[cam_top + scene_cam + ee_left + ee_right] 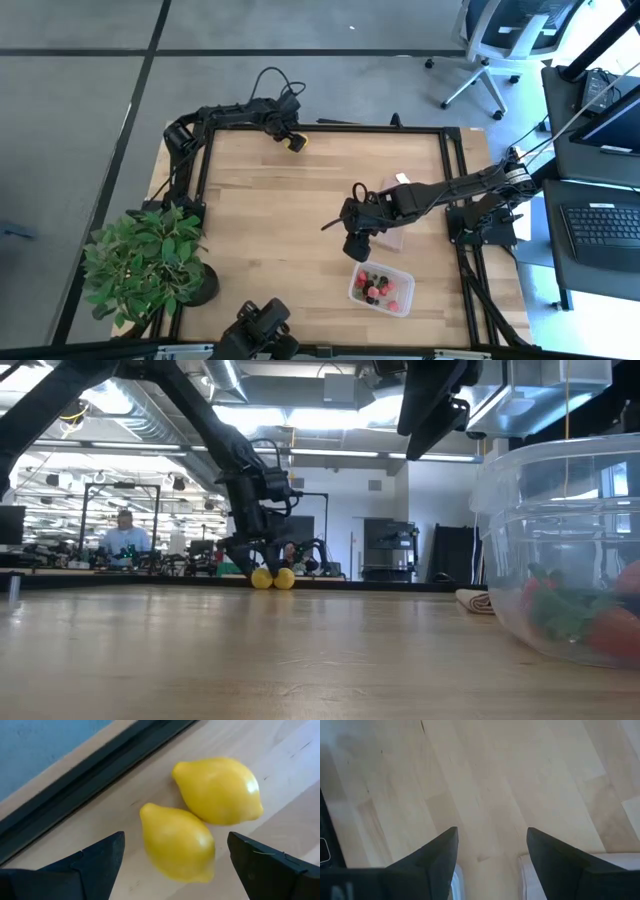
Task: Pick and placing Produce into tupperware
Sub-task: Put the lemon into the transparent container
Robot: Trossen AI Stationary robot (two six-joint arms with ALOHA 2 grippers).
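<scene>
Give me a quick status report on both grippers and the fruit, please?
Left gripper open, straddling nearer of two lemons at the table's far edge. Right gripper open, empty, above bare table just beyond the container holding berries. Nothing in the way.

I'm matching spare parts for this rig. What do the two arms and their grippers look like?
Both arms are dark, jointed links with black cables looping alongside. The left gripper and the right gripper each have two dark, matte, wedge-shaped fingers tapering to blunt tips. No markings are visible.
</scene>
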